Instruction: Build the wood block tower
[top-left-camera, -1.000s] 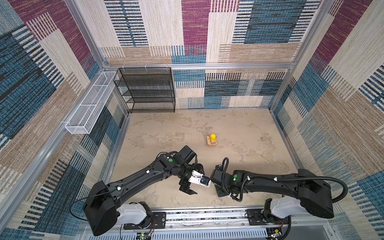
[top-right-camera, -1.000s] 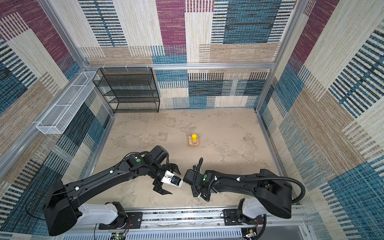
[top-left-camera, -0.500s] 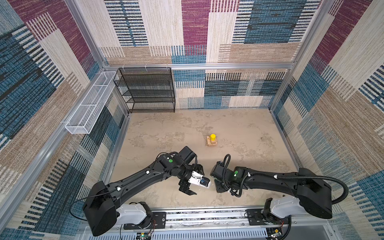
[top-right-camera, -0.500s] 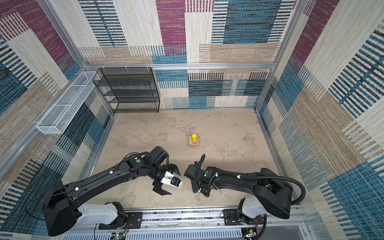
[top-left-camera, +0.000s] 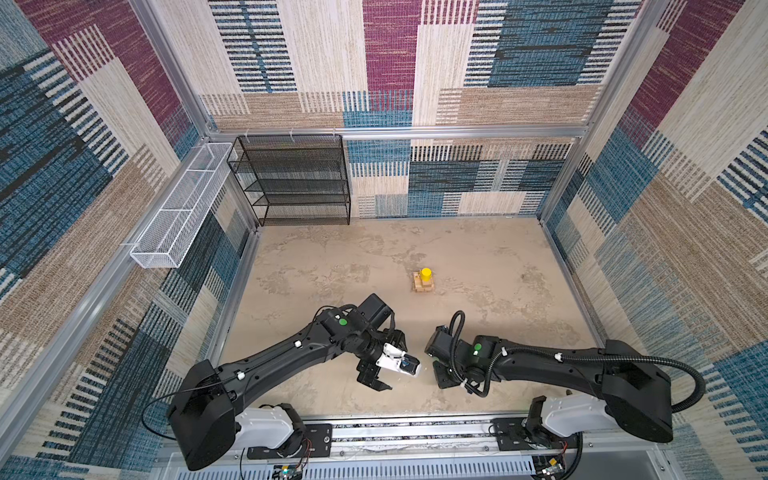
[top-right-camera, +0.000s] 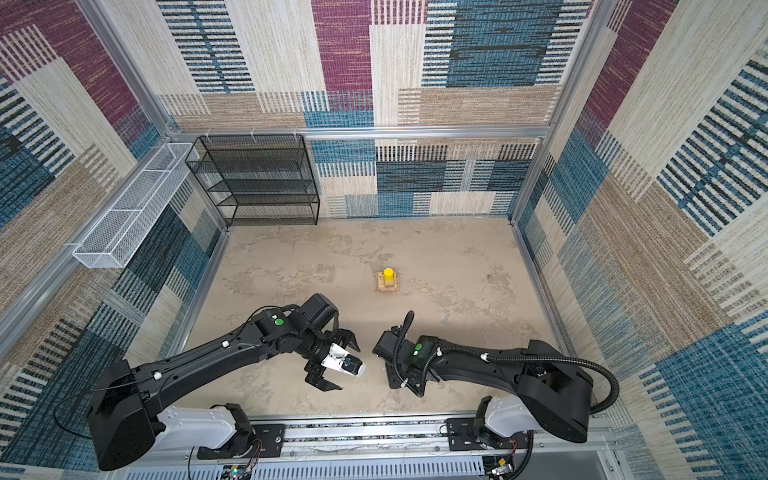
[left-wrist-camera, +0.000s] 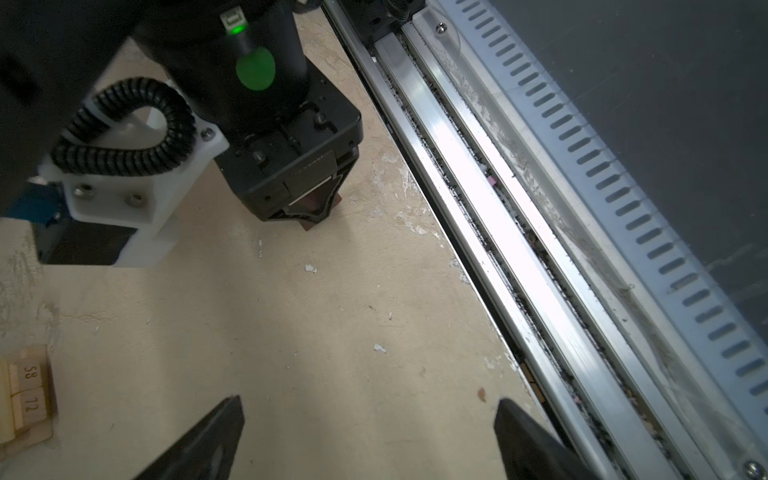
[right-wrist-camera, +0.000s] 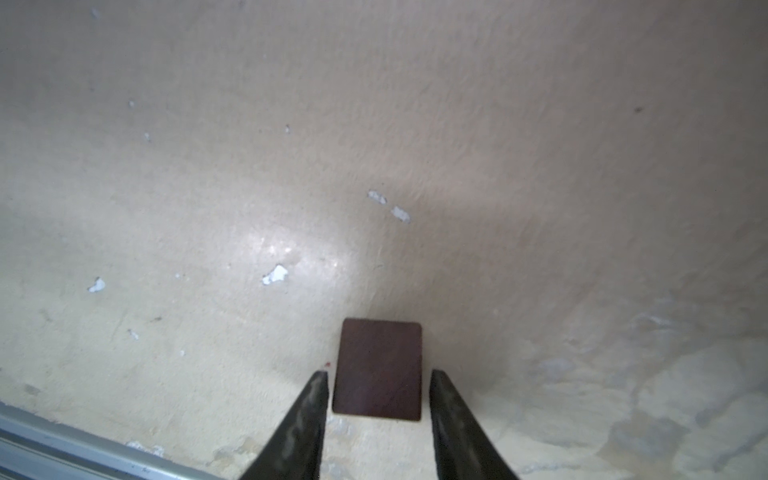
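The wood block tower (top-left-camera: 422, 286) (top-right-camera: 387, 285) stands mid-table in both top views, pale planks topped by a yellow cylinder (top-left-camera: 426, 273). Near the front edge my right gripper (right-wrist-camera: 377, 372) (top-left-camera: 444, 374) points down, its jaws straddling a dark brown block (right-wrist-camera: 380, 353) (left-wrist-camera: 318, 203) on the table, with a thin gap on each side. To its left my left gripper (left-wrist-camera: 369, 401) (top-left-camera: 398, 368) (top-right-camera: 349, 368) is wide open over bare table. Pale planks (left-wrist-camera: 25, 399) with printed numbers show at the left wrist view's edge.
A black wire shelf (top-left-camera: 299, 183) stands at the back left, and a white wire basket (top-left-camera: 178, 208) hangs on the left wall. The aluminium front rail (left-wrist-camera: 498, 232) runs close beside both grippers. Patterned walls enclose the table.
My right wrist has shifted slightly at the front of the table, a little away from the left gripper. The left arm has not moved.
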